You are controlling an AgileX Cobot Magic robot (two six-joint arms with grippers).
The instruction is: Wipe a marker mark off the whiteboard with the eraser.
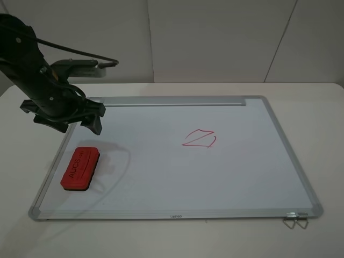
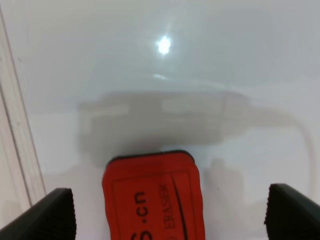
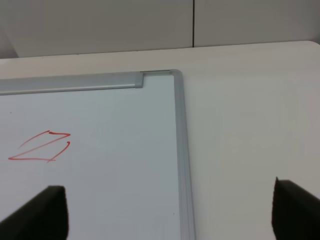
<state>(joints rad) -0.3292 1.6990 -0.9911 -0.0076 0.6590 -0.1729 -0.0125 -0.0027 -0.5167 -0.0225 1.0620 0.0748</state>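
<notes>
The whiteboard (image 1: 161, 183) lies flat on the table, its silver strip along the far edge. The red eraser (image 1: 80, 167) rests on its near left part, lettering up. My left gripper (image 1: 75, 122) hovers open just beyond and above the eraser; in the left wrist view the eraser (image 2: 150, 190) lies between the spread fingertips (image 2: 52, 215). The tall W-like marker mark is not in view; only a flat Z-like red scribble (image 1: 199, 138) shows mid-board. My right gripper (image 3: 172, 212) is open and faces the whiteboard's (image 3: 125, 175) far right corner, with the scribble (image 3: 42, 147) off to one side.
Two metal clips (image 1: 296, 221) lie at the board's near right corner. The pale table (image 1: 322, 123) extends to the right of the frame and a wall stands behind. A black cable (image 1: 70, 51) trails from the left arm.
</notes>
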